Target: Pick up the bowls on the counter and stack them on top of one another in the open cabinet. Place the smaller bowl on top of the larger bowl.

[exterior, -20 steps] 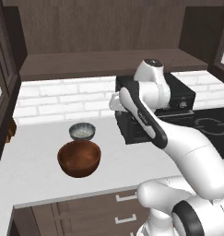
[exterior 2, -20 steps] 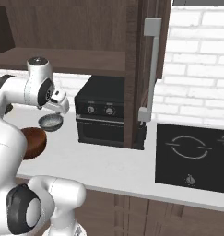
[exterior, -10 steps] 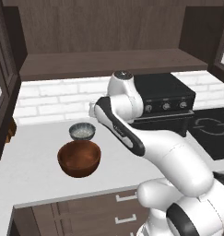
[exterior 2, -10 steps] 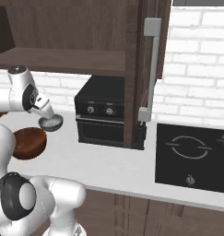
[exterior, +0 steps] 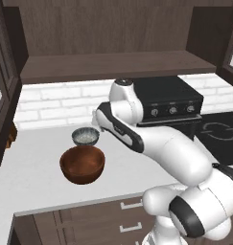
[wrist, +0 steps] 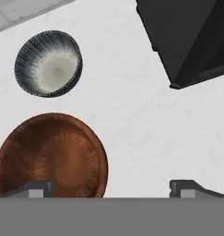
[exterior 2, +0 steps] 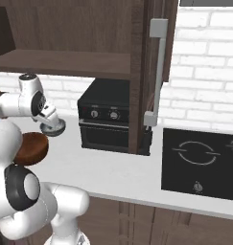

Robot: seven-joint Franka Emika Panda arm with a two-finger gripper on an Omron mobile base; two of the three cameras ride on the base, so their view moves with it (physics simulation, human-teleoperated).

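The larger bowl (exterior: 82, 164), glossy reddish-brown, sits on the white counter (exterior: 36, 182). Just behind it stands the smaller bowl (exterior: 85, 137), grey with a speckled pale inside. In the hand view the smaller bowl (wrist: 49, 63) lies upper left and the larger bowl (wrist: 51, 156) lower left. My gripper (wrist: 113, 188) hovers open and holds nothing. One fingertip (wrist: 39, 188) is over the larger bowl's rim and the other is over bare counter. From the right, the smaller bowl (exterior 2: 58, 128) peeks out beside my hand, with the larger bowl (exterior 2: 31, 147) in front. The open cabinet's shelf (exterior: 113, 64) runs above.
A black toaster oven (exterior: 168, 98) stands on the counter right of the bowls, close behind my arm. A black cooktop (exterior 2: 204, 162) lies further right. A cabinet door with a silver handle (exterior 2: 158, 72) hangs open. A glass-door cabinet (exterior: 3, 86) is at the left.
My arm has swung left from in front of the toaster oven to just above the bowls. The gripper stayed open and the bowls have not moved.
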